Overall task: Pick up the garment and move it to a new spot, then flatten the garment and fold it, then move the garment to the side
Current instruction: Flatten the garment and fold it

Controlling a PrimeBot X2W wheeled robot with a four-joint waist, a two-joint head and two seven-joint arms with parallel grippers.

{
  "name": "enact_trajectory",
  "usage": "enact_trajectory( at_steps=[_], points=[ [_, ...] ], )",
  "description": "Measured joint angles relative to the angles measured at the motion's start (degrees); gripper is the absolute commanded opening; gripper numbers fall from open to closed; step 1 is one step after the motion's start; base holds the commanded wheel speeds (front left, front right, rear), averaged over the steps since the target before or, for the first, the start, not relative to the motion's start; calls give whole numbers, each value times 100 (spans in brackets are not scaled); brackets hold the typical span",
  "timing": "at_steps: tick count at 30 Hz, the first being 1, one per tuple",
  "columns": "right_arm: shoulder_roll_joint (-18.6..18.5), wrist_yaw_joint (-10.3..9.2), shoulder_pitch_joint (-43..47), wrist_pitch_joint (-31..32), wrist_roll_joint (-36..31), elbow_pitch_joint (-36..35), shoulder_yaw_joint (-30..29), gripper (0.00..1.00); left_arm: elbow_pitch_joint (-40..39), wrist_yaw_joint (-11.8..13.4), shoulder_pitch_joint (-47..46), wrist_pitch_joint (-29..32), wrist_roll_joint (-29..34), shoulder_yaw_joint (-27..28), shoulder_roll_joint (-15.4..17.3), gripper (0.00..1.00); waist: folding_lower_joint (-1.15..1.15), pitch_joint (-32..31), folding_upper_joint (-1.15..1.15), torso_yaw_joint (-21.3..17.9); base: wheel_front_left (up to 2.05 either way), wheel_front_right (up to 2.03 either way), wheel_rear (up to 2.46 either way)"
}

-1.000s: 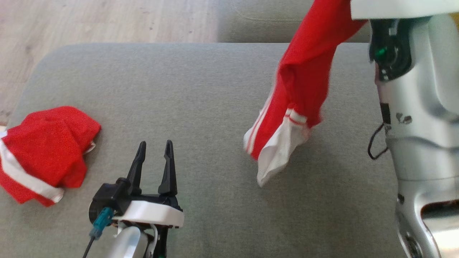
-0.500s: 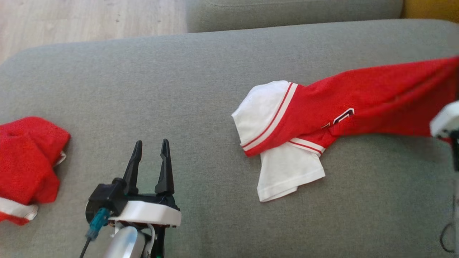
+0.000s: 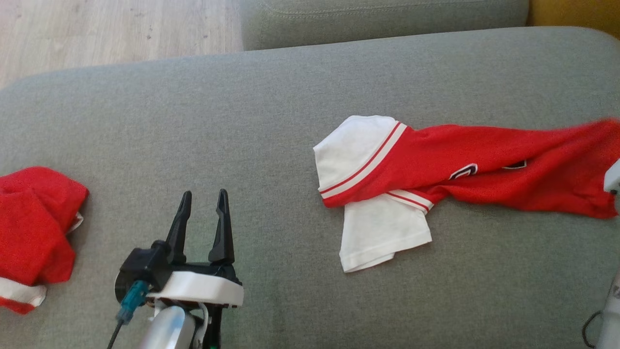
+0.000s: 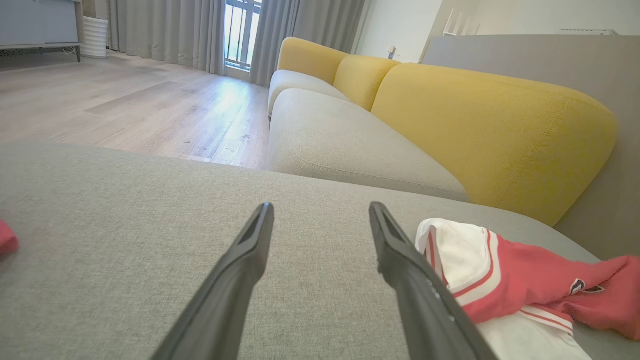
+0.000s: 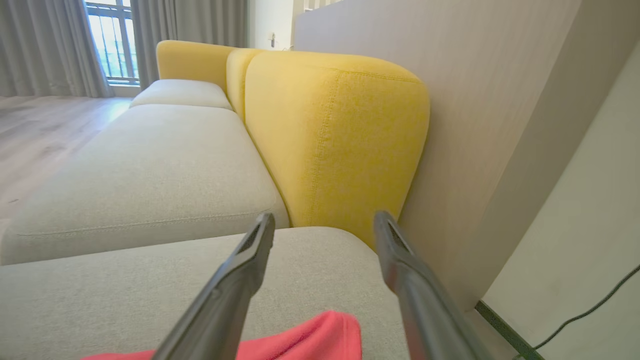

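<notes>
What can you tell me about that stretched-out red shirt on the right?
The shirt is a red jersey-like knit with white sleeves, red-and-white striped trim and a partly hidden white-edged print. It lies rumpled lengthwise on the grey cushion, one white sleeve pointing toward the robot. The open right gripper stands over its red end; contact unclear.

Grey sofa seat cushion (image 3: 271, 111): red-and-white jersey (image 3: 484, 169) lies stretched out on its right; crumpled red garment (image 3: 34, 228) at the left edge.
</notes>
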Motion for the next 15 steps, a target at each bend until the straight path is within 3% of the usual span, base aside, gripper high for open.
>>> enact_trajectory(
  at_steps=[4,11,15],
  points=[
    [57,-1,216,87,225,-501,320,100,-3,0,0,0,1,22,-3,100,0,-46,0,-36,0,0,0],
    [74,0,586,-765,1285,-1000,1322,100,-112,-46,-1,0,52,137,-13,100,0,-81,0,-25,0,0,0],
    [74,-1,1134,-1395,2037,-933,1870,100,-200,-102,-1,0,66,168,-22,100,0,-104,0,70,0,0,0]
  ],
)
